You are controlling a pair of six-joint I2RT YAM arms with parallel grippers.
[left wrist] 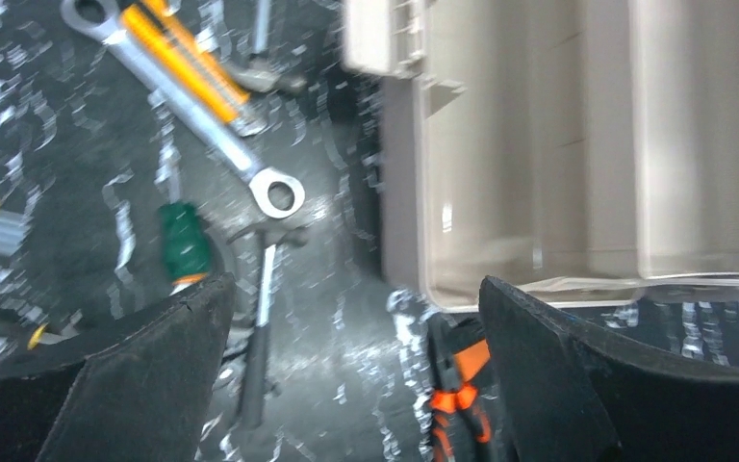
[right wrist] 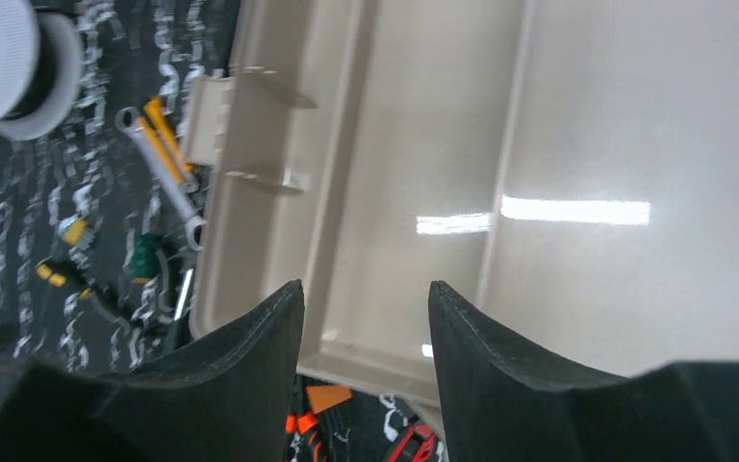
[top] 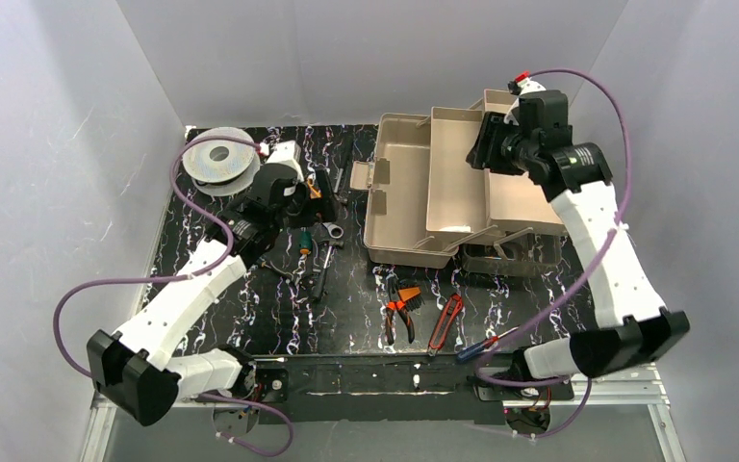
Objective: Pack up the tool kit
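Note:
The tool kit (top: 399, 197) lies open at the back right of the black mat, its beige fold-out trays spread apart and bare. My left gripper (top: 316, 195) hovers over loose hand tools just left of the kit. In the left wrist view it (left wrist: 356, 284) stands wide open with nothing between its fingers, and the kit's tray (left wrist: 539, 144) lies ahead to the right. My right gripper (top: 488, 144) hangs above the kit's upper trays. In the right wrist view it (right wrist: 366, 286) is open and empty over the tray (right wrist: 423, 144).
A grey wire spool (top: 217, 161) stands at the back left. A silver wrench (left wrist: 192, 106), a green-handled screwdriver (left wrist: 183, 241) and a hammer (left wrist: 258, 327) lie left of the kit. Orange-black pliers (top: 401, 308), red cutters (top: 445, 322) and a blue-handled screwdriver (top: 481, 345) lie in front.

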